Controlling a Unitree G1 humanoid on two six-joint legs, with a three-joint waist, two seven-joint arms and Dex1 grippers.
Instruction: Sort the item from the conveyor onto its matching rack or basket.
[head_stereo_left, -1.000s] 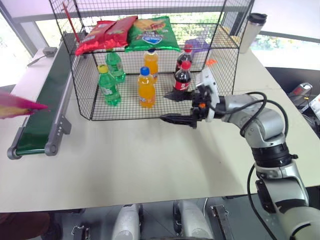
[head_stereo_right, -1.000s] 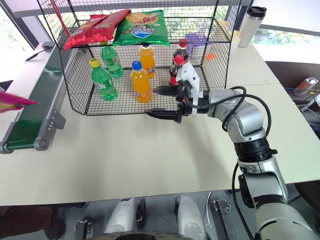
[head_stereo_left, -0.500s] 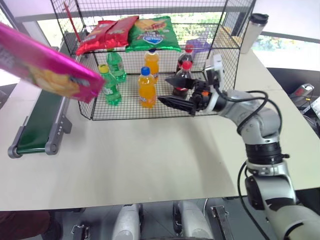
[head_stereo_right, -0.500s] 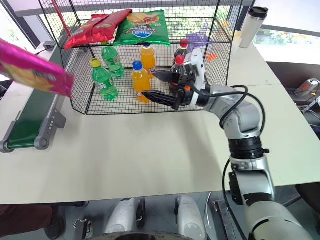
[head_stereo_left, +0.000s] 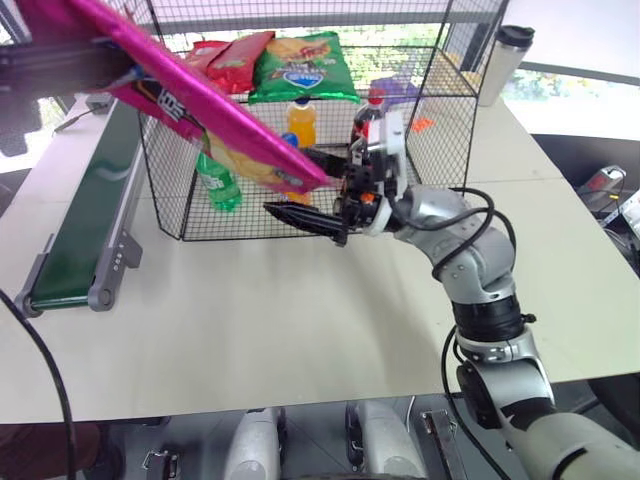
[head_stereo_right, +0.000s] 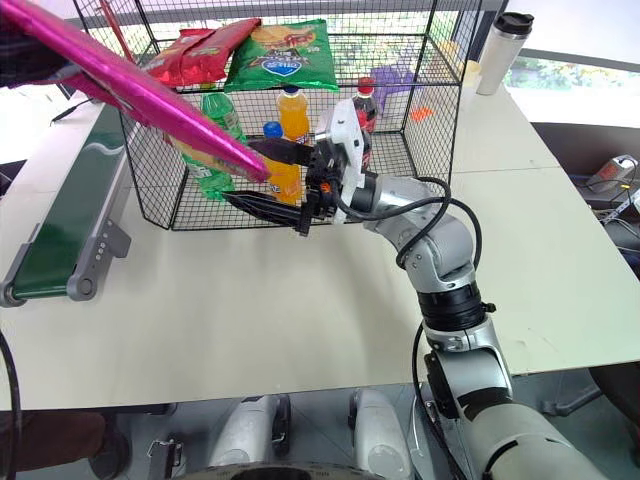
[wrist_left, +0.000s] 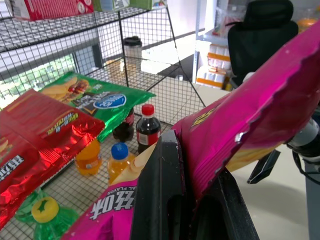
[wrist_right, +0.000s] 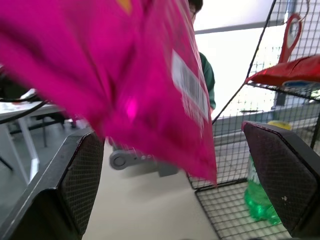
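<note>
**Pink snack bag held in the air between two grippers**

We see the pink snack bag (head_stereo_left: 200, 100) up in the air, slanting from the upper left down toward the middle of the scene, in front of the black wire frame. Our left gripper (wrist_left: 187, 200) is clamped on one end of the bag, its black fingers (wrist_left: 160, 190) pinching the crinkled edge. The bag's lower corner reaches down between the spread fingers of our right gripper (head_stereo_left: 310, 190), which stands wide open and pinches nothing; one finger (wrist_right: 75, 180) lies on each side of the bag.

Behind the bag, the wire shelf (head_stereo_left: 420, 75) in the middle of the frame carries two red chip bags (head_stereo_left: 210, 65) and a green chip bag (head_stereo_left: 300, 65), lying side by side. Below it, the walled wire tray (head_stereo_left: 440, 140) holds green, orange and dark soda bottles.

The green conveyor (head_stereo_left: 85, 220) runs along the left side of the white table (head_stereo_left: 300, 320), just beside the frame. A steel tumbler (head_stereo_left: 505, 60) stands on the table to the right of the frame.
</note>
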